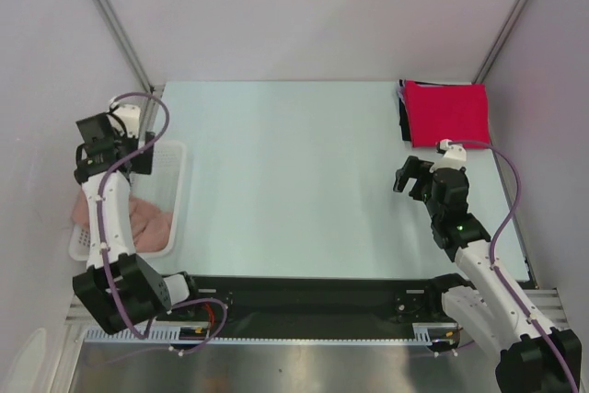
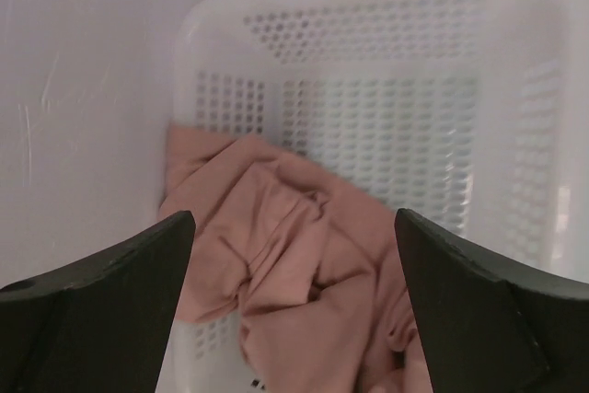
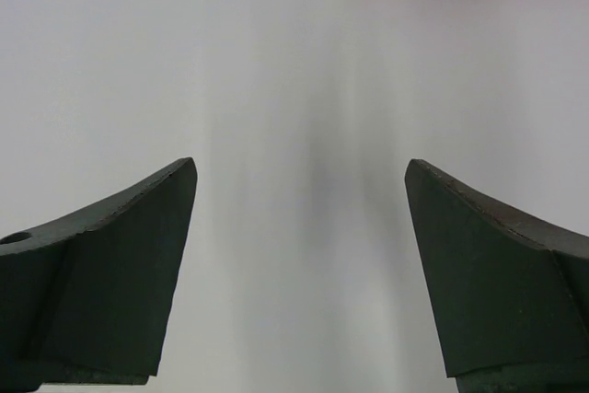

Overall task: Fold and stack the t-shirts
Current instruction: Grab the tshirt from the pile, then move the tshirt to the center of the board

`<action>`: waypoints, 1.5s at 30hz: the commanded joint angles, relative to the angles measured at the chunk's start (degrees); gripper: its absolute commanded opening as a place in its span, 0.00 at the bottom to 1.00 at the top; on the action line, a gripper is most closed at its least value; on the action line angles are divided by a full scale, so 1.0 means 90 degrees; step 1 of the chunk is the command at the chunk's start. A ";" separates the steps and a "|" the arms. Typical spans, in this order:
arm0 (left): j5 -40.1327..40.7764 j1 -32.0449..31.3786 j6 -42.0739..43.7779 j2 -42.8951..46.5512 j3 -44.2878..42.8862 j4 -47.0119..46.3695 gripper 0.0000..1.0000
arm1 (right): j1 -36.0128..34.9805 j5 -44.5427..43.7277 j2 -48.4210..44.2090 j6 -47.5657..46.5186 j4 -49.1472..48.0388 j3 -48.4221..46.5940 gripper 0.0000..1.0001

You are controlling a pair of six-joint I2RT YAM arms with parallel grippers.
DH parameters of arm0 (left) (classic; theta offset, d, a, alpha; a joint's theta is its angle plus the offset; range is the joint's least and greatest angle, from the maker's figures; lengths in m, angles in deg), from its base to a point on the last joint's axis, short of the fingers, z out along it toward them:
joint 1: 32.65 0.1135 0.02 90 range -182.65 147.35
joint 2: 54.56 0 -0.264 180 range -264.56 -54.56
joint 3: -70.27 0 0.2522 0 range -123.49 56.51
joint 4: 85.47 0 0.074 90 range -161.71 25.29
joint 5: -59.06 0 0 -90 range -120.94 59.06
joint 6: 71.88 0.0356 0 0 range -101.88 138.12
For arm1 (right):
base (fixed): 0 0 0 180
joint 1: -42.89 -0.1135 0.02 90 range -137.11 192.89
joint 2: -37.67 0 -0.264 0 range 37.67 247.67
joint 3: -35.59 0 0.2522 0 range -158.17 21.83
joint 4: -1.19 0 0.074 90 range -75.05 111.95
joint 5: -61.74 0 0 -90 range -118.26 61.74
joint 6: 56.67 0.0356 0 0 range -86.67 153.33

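**Pink shirt heaped in basket; both grippers wide and empty**

Dusty-pink t-shirt (image 1: 147,218) lies crumpled in the near end of the white lattice basket (image 1: 177,172) at the table's (image 1: 294,163) left edge. It has no clear long axis; the heap spreads across the basket's width. Red folded shirt (image 1: 448,112) sits at the far right corner, squared to the table edges, with a black shirt (image 1: 403,121) showing along its left side.

Only the left wrist view shows the pink folds up close. The right wrist view gives bare table and a sliver of red.

Left gripper (image 2: 293,218): fingers spread wide above the pink cloth, holding nothing. Right gripper (image 3: 300,165): fingers spread wide over the table, holding nothing.

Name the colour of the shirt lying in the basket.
Dusty pink shirt, best seen in the left wrist view.
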 commanded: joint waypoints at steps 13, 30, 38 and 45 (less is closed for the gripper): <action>0.1967 0.1193 0.1001 -0.2080 0.1088 0.0304 0.79 | -0.0067 -0.0045 0.0154 -0.0138 -0.0191 -0.0294 1.00; -0.1858 -0.1088 0.0201 0.0878 -0.2005 0.1397 0.00 | -0.0077 0.0102 0.0096 -0.0109 -0.0143 -0.0430 1.00; -0.2076 -0.5032 -0.0219 0.0157 -0.4563 0.1711 0.00 | -0.0107 0.0881 0.0105 0.0008 0.0062 -0.1142 1.00; -0.2692 -0.5574 -0.0590 -0.0761 -0.4118 0.1000 0.00 | -0.0116 0.1225 0.0067 0.0135 0.0336 -0.1427 1.00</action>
